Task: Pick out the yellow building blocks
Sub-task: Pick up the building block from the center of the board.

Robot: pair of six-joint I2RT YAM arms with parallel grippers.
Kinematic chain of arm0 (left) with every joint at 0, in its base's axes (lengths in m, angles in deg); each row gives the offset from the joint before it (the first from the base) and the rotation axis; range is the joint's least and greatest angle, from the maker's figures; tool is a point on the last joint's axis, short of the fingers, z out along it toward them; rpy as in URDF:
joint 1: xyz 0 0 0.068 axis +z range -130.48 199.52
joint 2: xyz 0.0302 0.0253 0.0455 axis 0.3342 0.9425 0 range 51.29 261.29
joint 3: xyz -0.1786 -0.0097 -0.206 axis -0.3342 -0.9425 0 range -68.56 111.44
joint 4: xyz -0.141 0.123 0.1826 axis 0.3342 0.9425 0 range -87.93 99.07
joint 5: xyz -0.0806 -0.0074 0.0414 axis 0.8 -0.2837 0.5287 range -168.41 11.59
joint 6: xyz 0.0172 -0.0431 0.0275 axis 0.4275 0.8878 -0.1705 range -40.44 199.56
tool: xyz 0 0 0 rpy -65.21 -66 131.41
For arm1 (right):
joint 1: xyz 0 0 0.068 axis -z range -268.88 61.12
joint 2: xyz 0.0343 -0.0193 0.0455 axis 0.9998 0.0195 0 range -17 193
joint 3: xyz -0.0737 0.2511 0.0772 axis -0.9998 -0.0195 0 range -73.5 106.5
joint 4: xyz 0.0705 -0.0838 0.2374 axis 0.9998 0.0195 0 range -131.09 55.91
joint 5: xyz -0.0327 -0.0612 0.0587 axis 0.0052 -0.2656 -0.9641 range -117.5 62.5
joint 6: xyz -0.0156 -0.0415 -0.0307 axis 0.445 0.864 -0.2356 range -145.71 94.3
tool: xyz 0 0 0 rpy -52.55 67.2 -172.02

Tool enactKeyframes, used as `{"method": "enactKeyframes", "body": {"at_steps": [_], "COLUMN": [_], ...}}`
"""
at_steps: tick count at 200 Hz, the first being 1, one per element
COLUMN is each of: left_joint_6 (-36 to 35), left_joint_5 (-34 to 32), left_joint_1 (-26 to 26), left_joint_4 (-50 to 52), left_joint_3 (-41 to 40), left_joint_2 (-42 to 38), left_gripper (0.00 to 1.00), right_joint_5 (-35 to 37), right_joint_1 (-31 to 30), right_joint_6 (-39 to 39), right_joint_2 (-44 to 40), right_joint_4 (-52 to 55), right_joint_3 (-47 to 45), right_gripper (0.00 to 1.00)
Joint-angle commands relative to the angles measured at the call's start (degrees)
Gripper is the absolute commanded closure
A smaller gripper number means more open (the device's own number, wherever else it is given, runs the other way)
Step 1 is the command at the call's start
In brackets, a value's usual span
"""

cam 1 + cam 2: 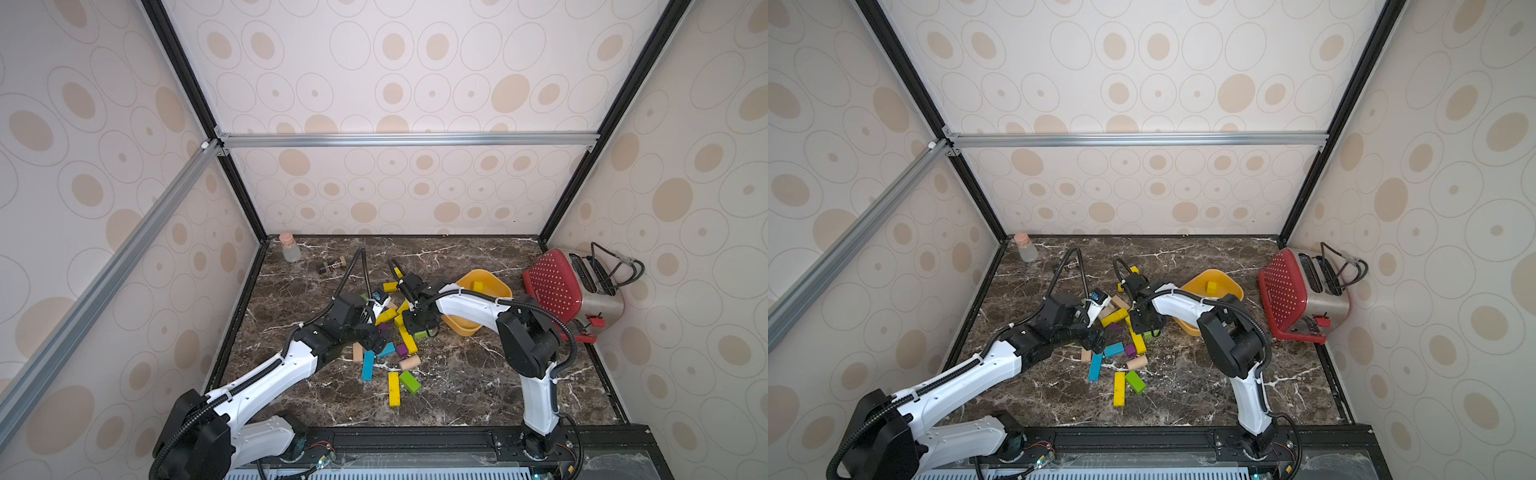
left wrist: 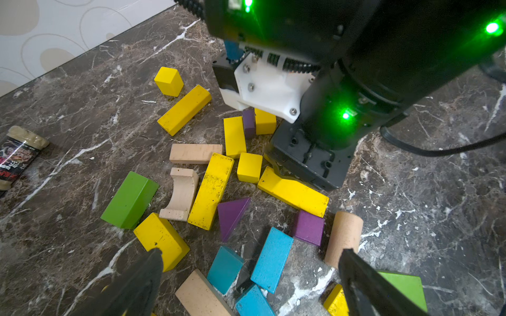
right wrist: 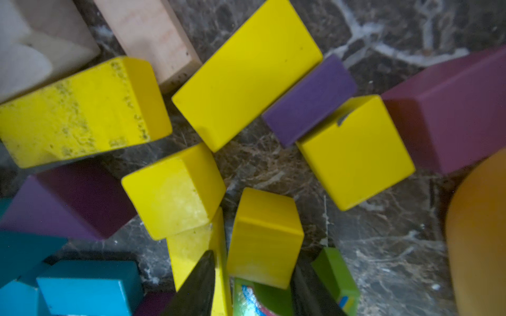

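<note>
Right gripper (image 3: pixel 254 262) points down into the pile, its two fingers close on each side of a small yellow block (image 3: pixel 264 235). I cannot tell if they squeeze it or only stand by it. Left gripper (image 2: pixel 250 253) hangs low over the same pile with its fingers wide apart and nothing between them. It is likely ready to grab without bumping its partner.

Closest to the front edge, a long yellow bar (image 1: pixel 393 388) lies beside a green block (image 1: pixel 409 381). Further in, most of the yellow building blocks (image 2: pixel 210 191) lie flat, mixed with blue, purple and plain wood ones, so each must be picked out one by one. Just beside the pile sits an orange bowl (image 1: pixel 462 328) with one yellow cube (image 1: pixel 478 286) inside. It seems put there to keep the trip short.

The table (image 1: pixel 478 386) is dark stone with white veins. Far right sits a red toaster (image 1: pixel 552 291), and in the far left corner a corked bottle (image 1: pixel 289 249). Pale walls (image 1: pixel 415 187) with tan spots close it in.
</note>
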Motion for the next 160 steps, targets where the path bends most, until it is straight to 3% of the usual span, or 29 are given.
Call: {"method": "enactKeyframes", "body": {"at_steps": [1, 56, 160], "left_joint_6": [-1.14, -0.42, -0.04], "left_joint_5": [0.43, 1.35, 2.17], "left_joint_1": [-0.36, -0.42, -0.39], "left_joint_4": [-0.49, -1.36, -1.40], "left_joint_3": [0.93, 0.96, 1.09], "left_joint_2": [0.26, 0.37, 0.83], "left_gripper": [0.01, 0.01, 0.01], "right_joint_5": [0.60, 2.70, 4.16], "right_joint_1": [-0.31, -0.27, 0.04], "right_joint_6": [-0.26, 0.70, 1.48], "right_joint_2": [1.02, 4.28, 3.10], "right_joint_4": [1.45, 3.14, 2.15], "right_joint_3": [-0.10, 4.74, 3.71], "right_gripper": [0.57, 0.51, 0.72]}}
